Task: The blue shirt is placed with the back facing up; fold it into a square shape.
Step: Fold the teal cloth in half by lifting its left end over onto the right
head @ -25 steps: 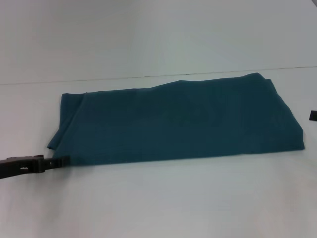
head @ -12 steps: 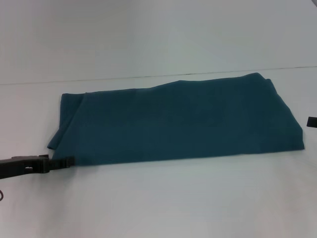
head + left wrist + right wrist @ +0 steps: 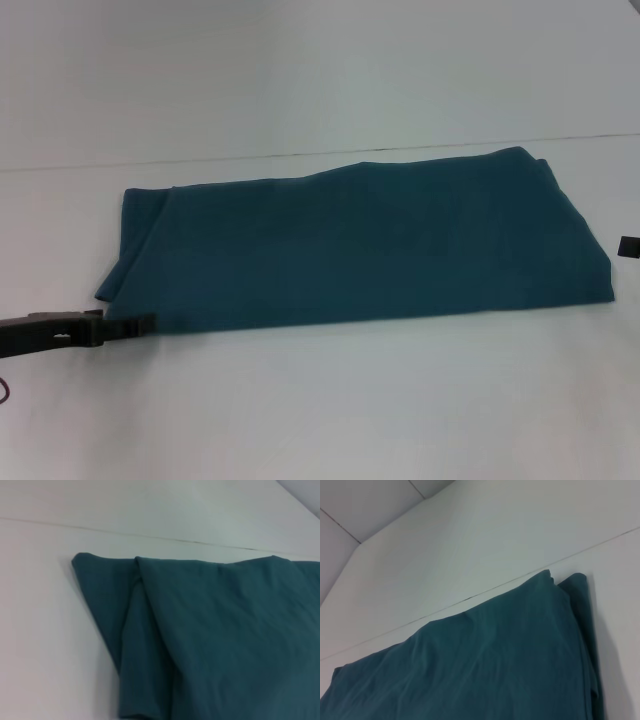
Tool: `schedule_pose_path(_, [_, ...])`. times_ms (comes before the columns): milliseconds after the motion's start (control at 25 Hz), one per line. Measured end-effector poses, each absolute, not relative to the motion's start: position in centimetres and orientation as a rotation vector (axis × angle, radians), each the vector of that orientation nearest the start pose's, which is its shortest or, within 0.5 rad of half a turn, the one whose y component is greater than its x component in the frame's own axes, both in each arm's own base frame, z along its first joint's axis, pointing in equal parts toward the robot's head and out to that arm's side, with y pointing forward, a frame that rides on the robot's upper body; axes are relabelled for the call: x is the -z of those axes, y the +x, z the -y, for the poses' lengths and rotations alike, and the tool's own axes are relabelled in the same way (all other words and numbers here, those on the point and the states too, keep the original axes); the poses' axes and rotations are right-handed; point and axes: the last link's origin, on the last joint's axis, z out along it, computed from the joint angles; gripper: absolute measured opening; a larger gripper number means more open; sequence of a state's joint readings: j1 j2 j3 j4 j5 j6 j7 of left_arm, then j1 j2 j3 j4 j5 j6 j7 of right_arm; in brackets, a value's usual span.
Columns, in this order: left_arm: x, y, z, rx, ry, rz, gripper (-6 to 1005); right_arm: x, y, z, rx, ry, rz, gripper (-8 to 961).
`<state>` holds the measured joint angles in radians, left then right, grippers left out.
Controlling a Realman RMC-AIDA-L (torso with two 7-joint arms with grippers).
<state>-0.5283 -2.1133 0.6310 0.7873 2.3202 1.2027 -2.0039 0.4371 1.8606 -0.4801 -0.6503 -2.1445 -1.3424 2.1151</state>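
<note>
The blue shirt (image 3: 360, 245) lies flat on the white table (image 3: 350, 410), folded into a long band running left to right. My left gripper (image 3: 143, 325) reaches in low from the left edge, its tip right at the shirt's near-left corner. Only a dark sliver of my right gripper (image 3: 630, 246) shows at the right edge, just beside the shirt's right end. The left wrist view shows the blue shirt (image 3: 225, 640) with its layered left end and a tucked fold. In the right wrist view the blue shirt (image 3: 485, 675) shows its far right corner.
A thin dark seam (image 3: 300, 155) crosses the table just behind the shirt. White tabletop stretches in front of the shirt toward me, and more of it lies beyond the seam.
My left gripper has slid a little to the right, up to the shirt's near-left corner. The right gripper's sliver has dropped slightly. The shirt has not moved.
</note>
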Motion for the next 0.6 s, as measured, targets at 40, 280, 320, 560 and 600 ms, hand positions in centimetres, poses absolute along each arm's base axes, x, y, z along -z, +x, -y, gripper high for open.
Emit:
schedule_pose_path(40, [-1.4, -31.6, -35.9, 0.327, -2.237, 1.341, 945, -12.0, 37.5, -33.4, -0.579, -1.942, -1.577, 930])
schedule_pose_path(280, [-2.4, -31.4, -35.6, 0.33, -2.235, 1.373, 945, -12.0, 37.5, -33.4, -0.578, -1.941, -1.575, 924])
schedule_pose_path(320, [-2.5, -31.4, -35.6, 0.332, -2.231, 1.376, 944, -12.1, 37.5, -33.4, -0.577, -1.943, -1.573, 924])
schedule_pose_path(560, [-2.9, -31.8, -35.5, 0.303, -2.201, 1.419, 944, -12.0, 37.5, -33.4, -0.575, -1.952, -1.56, 924])
schedule_pose_path(600, [-3.0, -31.8, -35.4, 0.296, -2.197, 1.427, 944, -12.1, 37.4, -33.4, -0.577, -1.952, -1.559, 924])
